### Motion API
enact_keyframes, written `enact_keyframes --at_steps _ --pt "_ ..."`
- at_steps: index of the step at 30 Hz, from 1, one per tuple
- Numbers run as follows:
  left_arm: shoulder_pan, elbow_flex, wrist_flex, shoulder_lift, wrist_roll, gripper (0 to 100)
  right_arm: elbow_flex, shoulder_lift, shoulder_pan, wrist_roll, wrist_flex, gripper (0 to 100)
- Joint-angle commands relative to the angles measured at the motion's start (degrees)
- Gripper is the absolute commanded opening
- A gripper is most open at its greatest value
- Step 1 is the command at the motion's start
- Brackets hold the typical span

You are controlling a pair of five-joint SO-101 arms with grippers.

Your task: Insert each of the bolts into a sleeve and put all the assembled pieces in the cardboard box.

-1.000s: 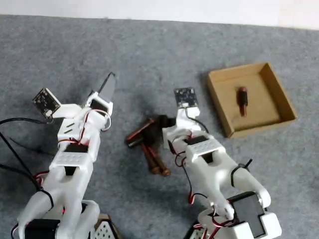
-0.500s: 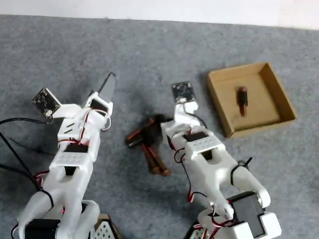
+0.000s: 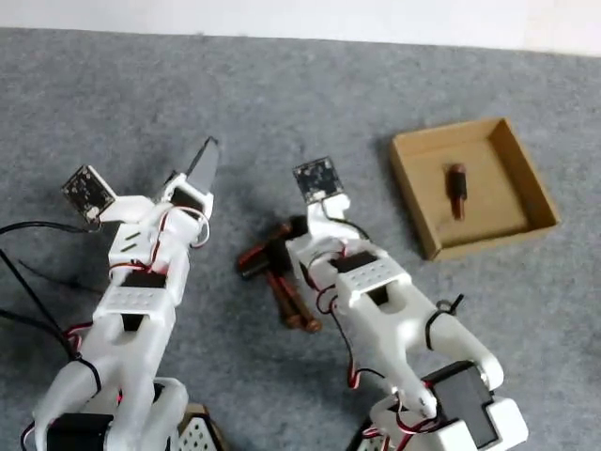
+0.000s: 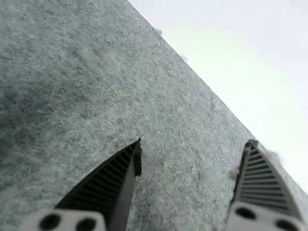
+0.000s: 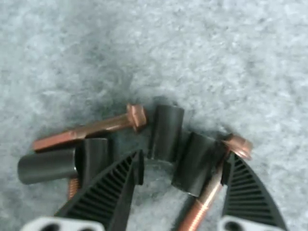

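Note:
A pile of copper bolts [image 3: 293, 303] and black sleeves [image 3: 255, 265] lies on the grey carpet between the arms. My right gripper [image 5: 184, 159] hangs open just above the pile, its jaws on either side of two black sleeves [image 5: 166, 131]. One of them [image 5: 195, 162] has a bolt [image 5: 204, 204] lying beside it. A loose bolt [image 5: 91, 131] and another sleeve [image 5: 48, 166] lie beside them. The cardboard box [image 3: 441, 133] at the right holds one assembled piece [image 3: 456, 191]. My left gripper [image 4: 194, 144] is open over bare carpet, away from the pile [image 3: 202, 162].
The carpet ends at a pale strip [image 3: 376, 14] along the far side. The right arm's body [image 3: 376, 291] stands between the pile and the box. Bare carpet lies in front of the box.
The right arm's wrist has swung left, from beside the pile to over it. The left arm has not moved.

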Motion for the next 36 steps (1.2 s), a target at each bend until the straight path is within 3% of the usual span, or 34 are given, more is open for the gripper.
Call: enact_keyframes --at_steps 1,9,16,36 --pt "0.84 -2.95 0.0 -0.31 -0.53 31 -2.15 -0.22 -0.66 -3.69 -1.19 24.8" --pt "0.84 -2.95 -0.09 -0.31 -0.53 31 -2.07 -0.13 -0.57 -5.8 -1.19 24.7" --pt "0.84 -2.95 -0.18 -0.31 -0.53 31 -2.07 -0.13 -0.66 -5.8 -1.1 15.2" --pt "0.84 -2.95 0.0 -0.31 -0.62 31 -1.98 -0.04 0.92 -6.15 3.21 15.2"
